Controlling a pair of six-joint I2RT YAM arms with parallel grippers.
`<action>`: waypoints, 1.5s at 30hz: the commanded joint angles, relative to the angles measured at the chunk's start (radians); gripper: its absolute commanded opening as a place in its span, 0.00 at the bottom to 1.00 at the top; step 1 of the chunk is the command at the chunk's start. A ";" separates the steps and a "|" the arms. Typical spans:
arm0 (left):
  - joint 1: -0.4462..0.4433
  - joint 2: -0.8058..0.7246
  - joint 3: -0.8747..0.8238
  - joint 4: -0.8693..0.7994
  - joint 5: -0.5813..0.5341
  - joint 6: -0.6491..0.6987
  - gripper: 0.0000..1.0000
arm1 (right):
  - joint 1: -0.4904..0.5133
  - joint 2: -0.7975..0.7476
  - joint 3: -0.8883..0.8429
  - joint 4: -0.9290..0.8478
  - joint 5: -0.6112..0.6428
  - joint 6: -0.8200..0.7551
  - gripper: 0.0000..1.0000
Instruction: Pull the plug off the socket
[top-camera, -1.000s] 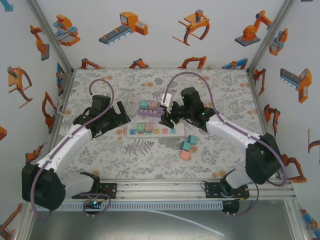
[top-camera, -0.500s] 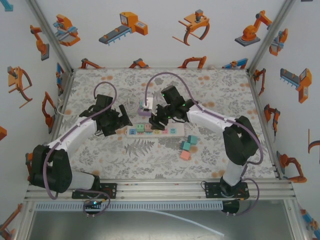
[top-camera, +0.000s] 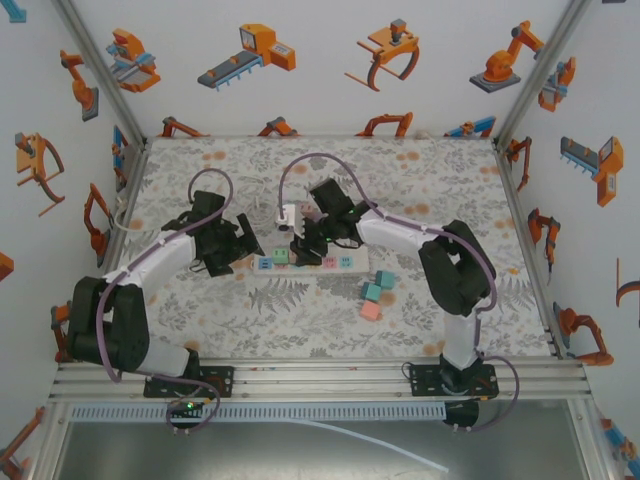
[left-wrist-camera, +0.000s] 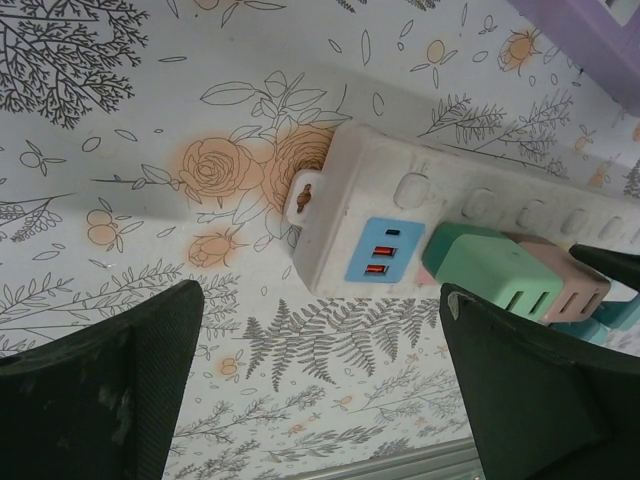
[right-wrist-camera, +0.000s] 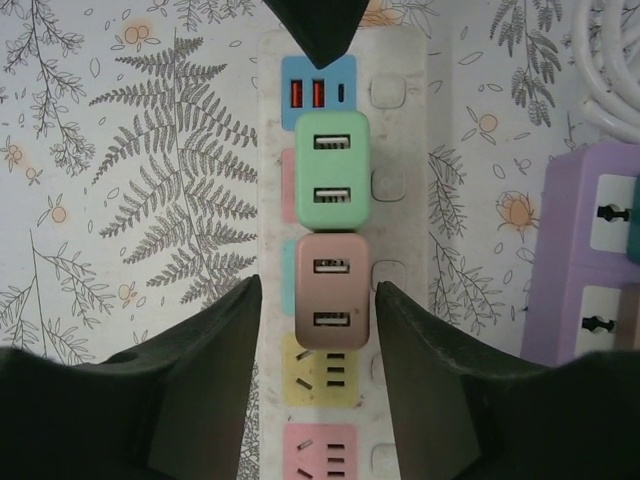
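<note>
since the right gripper (right-wrist-camera: 317, 288) hangs open and empty with the pink plug (right-wrist-camera: 331, 292) between its fingers (right-wrist-camera: 215, 350), close squarely on its sides, clear of the green plug (right-wrist-camera: 333, 168) just beyond, then pull straight off the power strip (right-wrist-camera: 400, 130).

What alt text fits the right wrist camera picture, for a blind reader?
The open right gripper straddles a brownish-pink plug on a white power strip over flowered cloth. A green plug sits just beyond it; a purple strip lies to the right.
</note>
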 joint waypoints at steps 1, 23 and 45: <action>0.007 0.023 -0.014 0.002 0.022 -0.012 0.91 | 0.011 0.006 0.020 0.040 -0.014 -0.012 0.43; 0.007 0.136 -0.032 0.021 0.057 0.009 0.49 | 0.016 -0.004 -0.033 0.082 0.005 -0.035 0.23; -0.029 0.201 -0.065 0.039 0.002 -0.027 0.36 | 0.015 -0.091 -0.092 0.160 -0.033 -0.003 0.00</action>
